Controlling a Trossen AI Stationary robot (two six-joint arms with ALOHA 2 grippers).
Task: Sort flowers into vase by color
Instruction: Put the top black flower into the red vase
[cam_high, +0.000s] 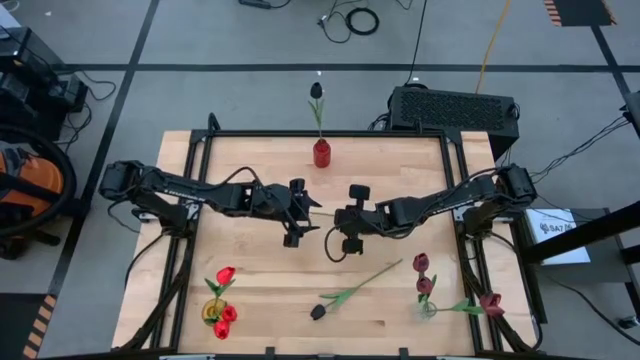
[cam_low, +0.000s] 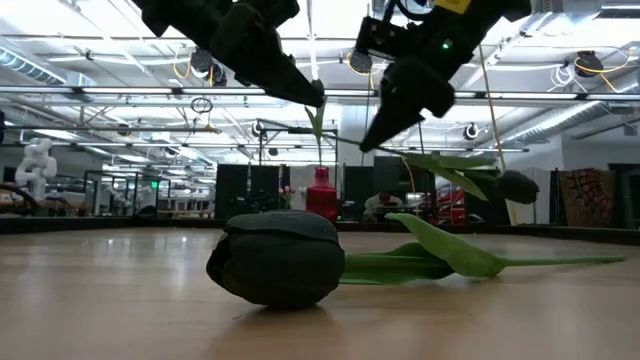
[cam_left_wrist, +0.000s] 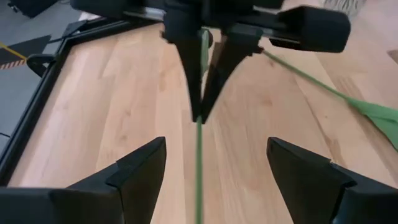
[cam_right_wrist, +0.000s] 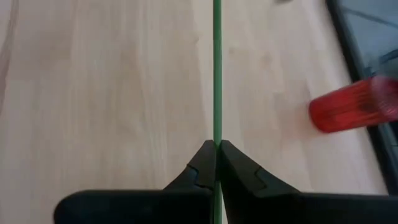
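The right end effector (cam_right_wrist: 217, 146) is pinched shut on a thin green stem (cam_right_wrist: 217, 74), holding it above the middle of the tabletop (cam_high: 400, 160). The left end effector (cam_left_wrist: 214, 165) faces it, fingers (cam_left_wrist: 140, 165) spread wide; the stem runs between them without touching either. Which flower head belongs to this stem cannot be told. A black tulip (cam_high: 318, 312) lies on the tabletop near the front edge. Another black tulip (cam_high: 316, 90) stands in the red vase (cam_high: 321, 153) at the back. Red tulips (cam_high: 224, 275) sit front left, maroon tulips (cam_high: 421, 263) front right.
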